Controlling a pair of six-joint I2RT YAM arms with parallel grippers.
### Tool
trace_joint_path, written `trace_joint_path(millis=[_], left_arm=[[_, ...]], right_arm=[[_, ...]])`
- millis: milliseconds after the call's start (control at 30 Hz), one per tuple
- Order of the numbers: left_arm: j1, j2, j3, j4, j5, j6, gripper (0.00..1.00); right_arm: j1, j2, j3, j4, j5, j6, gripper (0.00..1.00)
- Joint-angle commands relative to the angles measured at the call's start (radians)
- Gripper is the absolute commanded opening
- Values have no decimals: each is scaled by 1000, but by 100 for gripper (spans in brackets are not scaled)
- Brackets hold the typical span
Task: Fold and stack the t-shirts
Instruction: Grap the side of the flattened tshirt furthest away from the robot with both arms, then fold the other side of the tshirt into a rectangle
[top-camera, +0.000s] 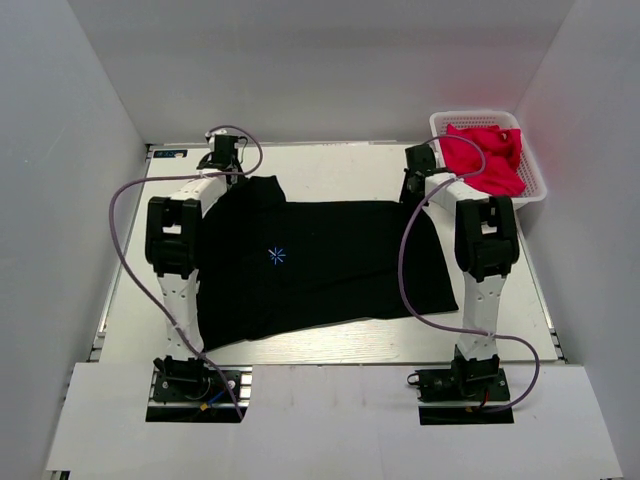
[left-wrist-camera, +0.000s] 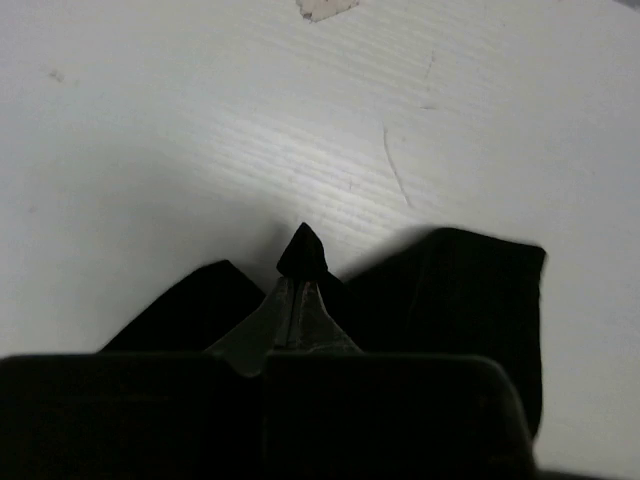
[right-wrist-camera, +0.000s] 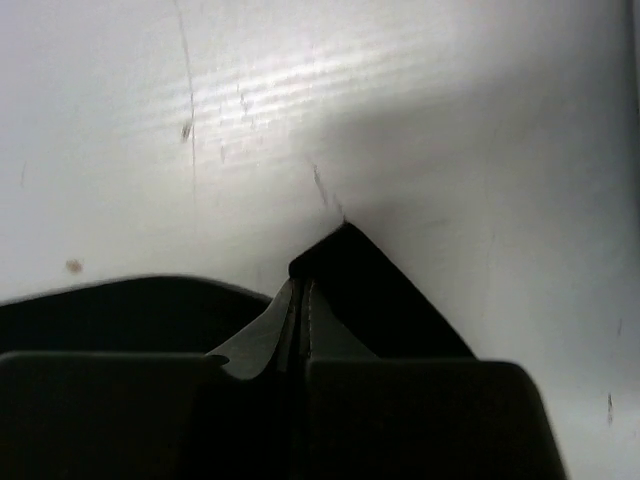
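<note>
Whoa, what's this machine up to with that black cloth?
Two robot arms are working on a black t-shirt that lies spread out on the white table. The left gripper and the right gripper are each pinched shut on a bit of the shirt's far edge, one on each side. It looks like the start of a fold, and nothing is folded over yet. A red cloth sits in a white basket at the far right corner.

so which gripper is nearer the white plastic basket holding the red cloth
Right. The right gripper is beside the basket, pinching a corner of the black cloth t-shirt; the left gripper pinches the opposite corner, farther away.
</note>
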Motion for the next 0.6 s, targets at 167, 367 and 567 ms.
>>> trace_joint_path(millis=[167, 367, 567], left_arm=[[-17, -478, -469, 122, 41, -143, 0], [-17, -697, -729, 124, 139, -218, 0], [-17, -1000, -960, 79, 148, -280, 0]], right_arm=[[25, -266, -239, 131, -13, -21, 0], [24, -373, -381, 172, -18, -7, 0], [19, -436, -457, 207, -12, 1, 0]])
